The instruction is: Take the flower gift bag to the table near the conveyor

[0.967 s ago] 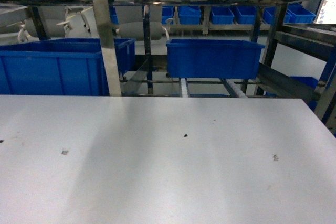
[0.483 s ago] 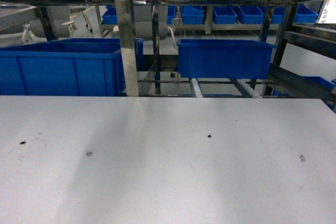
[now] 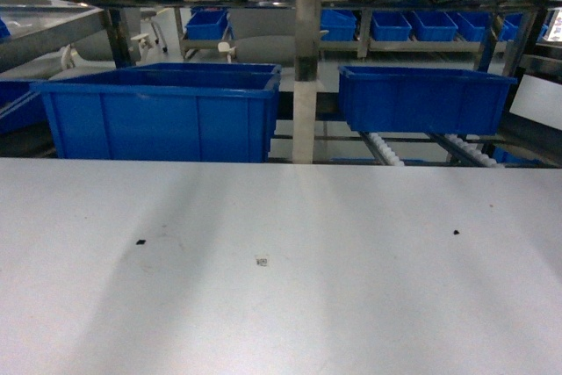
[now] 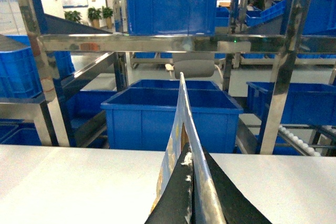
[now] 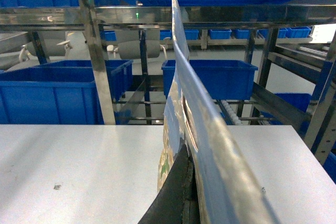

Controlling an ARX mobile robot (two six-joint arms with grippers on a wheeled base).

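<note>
Two wrist views each show a thin, glossy sheet edge-on, which we take for the flower gift bag: it rises from between the dark fingers at the bottom of the frame. In the left wrist view our left gripper is pinched on the bag's edge, black fingers pressed to either side, a bit of white fluff at the nip. In the right wrist view our right gripper is likewise clamped on the bag, whose printed face, with greenish patterning, shows on the left of the sheet, its clear shiny rim running up past the rack's crossbar. The bag is held up over the table, not lying on it, as far as we can tell; the head view shows no part of it. Head view: wide off-white tabletop with a few dark specks and one tiny square sticker near the middle. Beyond the far edge stands the conveyor, steel-framed, white rollers visible in two lanes at right. One large blue bin sits left of a shiny steel post; a second blue bin rests on the roller lanes at right. More blue bins line the shelves behind.
</note>
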